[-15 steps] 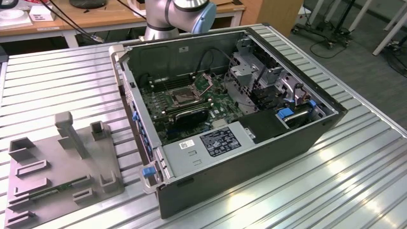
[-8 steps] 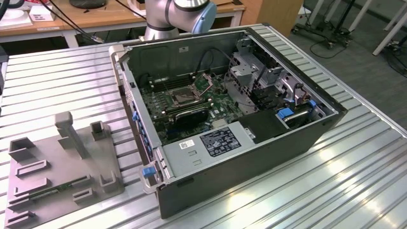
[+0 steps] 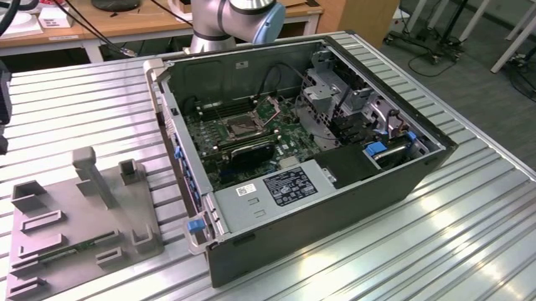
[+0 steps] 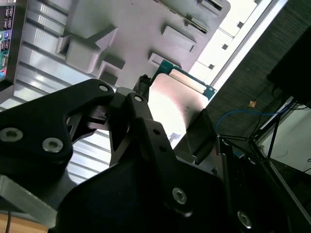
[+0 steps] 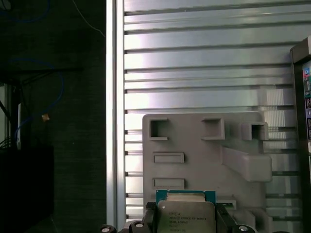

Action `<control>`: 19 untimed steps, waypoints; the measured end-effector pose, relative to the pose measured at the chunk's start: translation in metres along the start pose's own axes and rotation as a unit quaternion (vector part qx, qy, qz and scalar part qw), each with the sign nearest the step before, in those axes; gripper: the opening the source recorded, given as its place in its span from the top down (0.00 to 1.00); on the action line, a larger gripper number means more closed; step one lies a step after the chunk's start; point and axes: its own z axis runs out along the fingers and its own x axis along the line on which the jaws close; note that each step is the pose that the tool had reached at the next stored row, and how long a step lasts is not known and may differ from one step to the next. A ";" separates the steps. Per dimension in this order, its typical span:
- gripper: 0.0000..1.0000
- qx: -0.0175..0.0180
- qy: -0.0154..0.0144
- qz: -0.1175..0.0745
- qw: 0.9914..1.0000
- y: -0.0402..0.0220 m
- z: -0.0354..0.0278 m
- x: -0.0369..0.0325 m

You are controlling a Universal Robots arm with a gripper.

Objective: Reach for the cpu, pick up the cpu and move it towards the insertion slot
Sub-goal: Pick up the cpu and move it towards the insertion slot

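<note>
over the tray [image 5: 204,155], in the first wrist view, the gripper [image 5: 185,224] pinches the cpu [image 5: 185,211], with one finger on each side of it. the cpu looks lifted off the tray, so i think the reach and the pick up are done. the slot [image 3: 237,128] sits near the middle of the exterior view, inside the case [image 3: 335,207]. it is well apart from the tray at that view's lower left. most of the trip to the slot looks left to do.
</note>
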 end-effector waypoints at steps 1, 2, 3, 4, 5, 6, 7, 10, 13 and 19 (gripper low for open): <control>0.45 0.000 0.000 0.000 1.000 -0.0001 0.0000 -0.0002; 0.45 0.000 0.000 0.000 1.000 -0.0001 -0.0002 -0.0003; 0.45 0.000 0.000 0.000 1.000 0.0000 -0.0007 -0.0004; 0.45 0.000 0.000 0.000 1.000 0.0000 -0.0012 -0.0005; 0.45 0.000 0.000 0.000 1.000 0.0000 -0.0020 -0.0005; 0.45 0.000 0.000 0.000 1.000 0.0000 -0.0026 -0.0005; 0.45 0.000 0.000 0.000 1.000 0.0000 -0.0032 -0.0006; 0.45 0.000 0.000 0.000 1.000 0.0000 -0.0035 -0.0017; 0.45 0.000 0.000 0.000 1.000 0.0001 -0.0035 -0.0041; 0.45 0.000 0.000 0.000 1.000 0.0003 -0.0033 -0.0114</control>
